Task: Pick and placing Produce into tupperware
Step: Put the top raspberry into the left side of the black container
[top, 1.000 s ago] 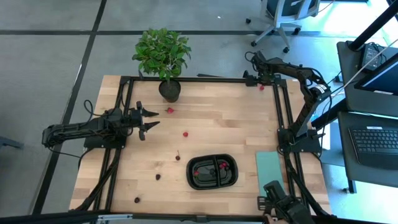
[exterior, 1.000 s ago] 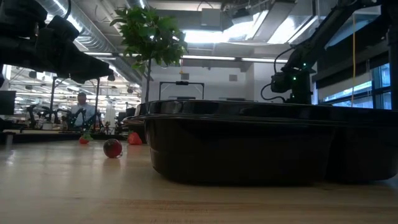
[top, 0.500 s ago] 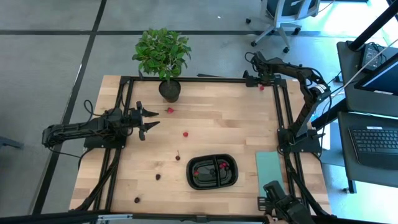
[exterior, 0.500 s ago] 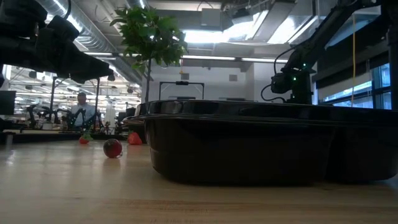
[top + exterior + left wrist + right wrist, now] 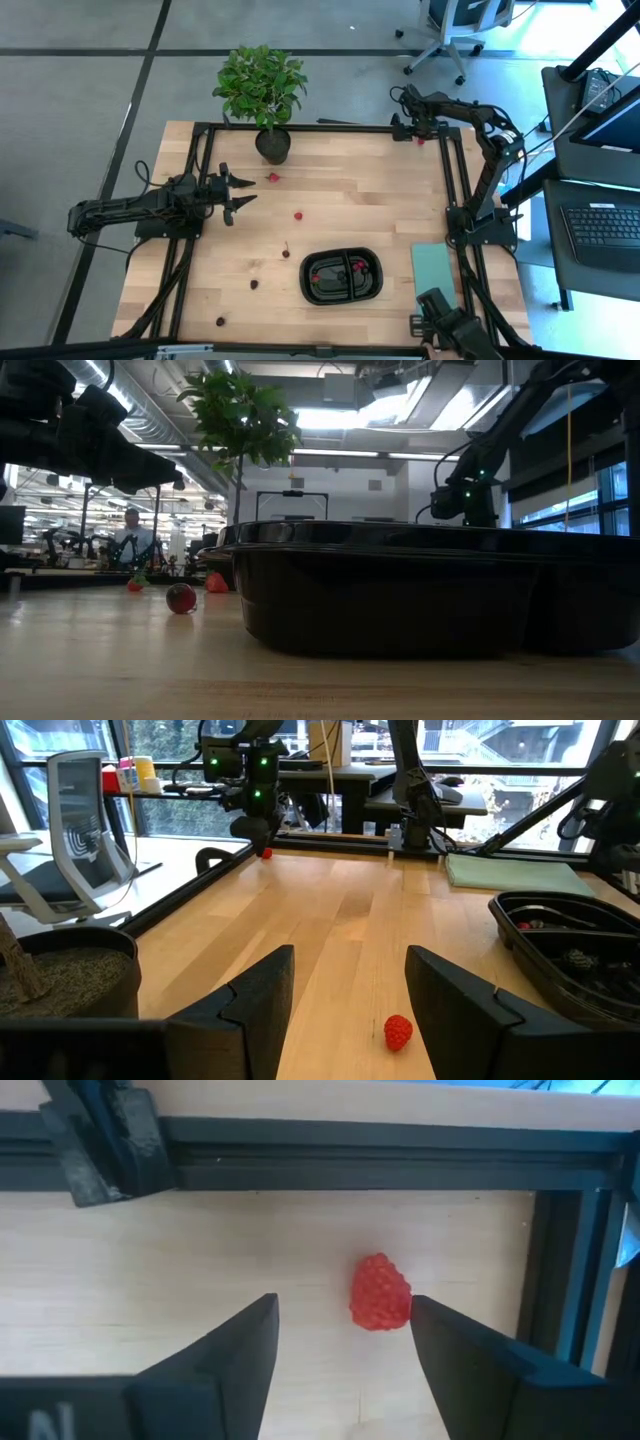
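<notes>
While our right gripper hangs over the far right corner of the wooden table, its fingers are spread wide, with a bright red raspberry on the wood just beside one fingertip, nearer that finger than the other. That berry sits close to the black frame rail that runs along the table's edge. From the wrist view its narrower end seems to point toward the rail, though we cannot be sure.

Our left gripper waits over the left part of the table, fingers apart and holding nothing, pointing toward the table's middle. Just beyond its tips in the wrist view lies another red berry, and one more rests near the potted plant.

We see the black oval tupperware near the front edge, right of centre, its long axis running left to right across the table and its divider crossing the short way. Red pieces show in its left compartment and others in the right. A pale teal sheet lies to its right, apart from it. Darker berries are scattered on the wood to the container's left, well apart from one another.
</notes>
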`<state>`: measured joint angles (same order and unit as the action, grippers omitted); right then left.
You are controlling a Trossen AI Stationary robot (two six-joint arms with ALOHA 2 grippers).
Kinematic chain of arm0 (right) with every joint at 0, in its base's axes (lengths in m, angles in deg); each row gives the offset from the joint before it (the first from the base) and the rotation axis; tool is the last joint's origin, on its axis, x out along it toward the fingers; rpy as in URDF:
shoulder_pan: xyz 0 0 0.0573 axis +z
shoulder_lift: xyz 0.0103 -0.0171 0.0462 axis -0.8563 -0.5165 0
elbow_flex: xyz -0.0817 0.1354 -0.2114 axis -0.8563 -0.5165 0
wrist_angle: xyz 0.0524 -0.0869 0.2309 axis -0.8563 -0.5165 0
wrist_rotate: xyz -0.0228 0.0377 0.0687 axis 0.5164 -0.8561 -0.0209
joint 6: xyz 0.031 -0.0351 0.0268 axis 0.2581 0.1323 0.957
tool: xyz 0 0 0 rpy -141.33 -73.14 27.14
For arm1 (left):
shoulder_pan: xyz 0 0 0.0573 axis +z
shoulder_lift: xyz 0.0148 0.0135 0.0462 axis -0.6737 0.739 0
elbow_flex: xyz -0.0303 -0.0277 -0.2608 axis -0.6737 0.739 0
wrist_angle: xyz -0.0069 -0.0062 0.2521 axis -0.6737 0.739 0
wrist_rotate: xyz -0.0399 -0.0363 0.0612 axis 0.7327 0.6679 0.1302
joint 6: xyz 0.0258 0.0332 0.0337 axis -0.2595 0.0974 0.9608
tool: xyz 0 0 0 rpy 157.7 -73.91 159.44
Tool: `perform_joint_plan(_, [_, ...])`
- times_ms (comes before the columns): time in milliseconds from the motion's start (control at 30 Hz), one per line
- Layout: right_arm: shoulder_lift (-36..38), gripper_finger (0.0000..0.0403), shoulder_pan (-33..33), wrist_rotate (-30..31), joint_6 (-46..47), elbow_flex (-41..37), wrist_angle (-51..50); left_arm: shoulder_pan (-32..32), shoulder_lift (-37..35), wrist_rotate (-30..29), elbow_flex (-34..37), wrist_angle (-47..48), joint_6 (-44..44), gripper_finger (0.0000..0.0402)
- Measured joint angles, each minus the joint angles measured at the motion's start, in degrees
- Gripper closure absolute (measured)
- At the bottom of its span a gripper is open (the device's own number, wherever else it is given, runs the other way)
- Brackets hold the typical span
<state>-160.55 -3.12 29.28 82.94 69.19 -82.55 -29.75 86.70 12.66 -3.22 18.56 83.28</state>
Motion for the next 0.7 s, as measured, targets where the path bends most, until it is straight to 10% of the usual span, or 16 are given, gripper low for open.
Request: perform_joint_plan(700, [-0.8, 0.0265, -0.7, -2.0, 1.8, 0.2, -3.1, 0.0, 0.0, 0.0, 0.0, 0.0, -0.2, 0.0215])
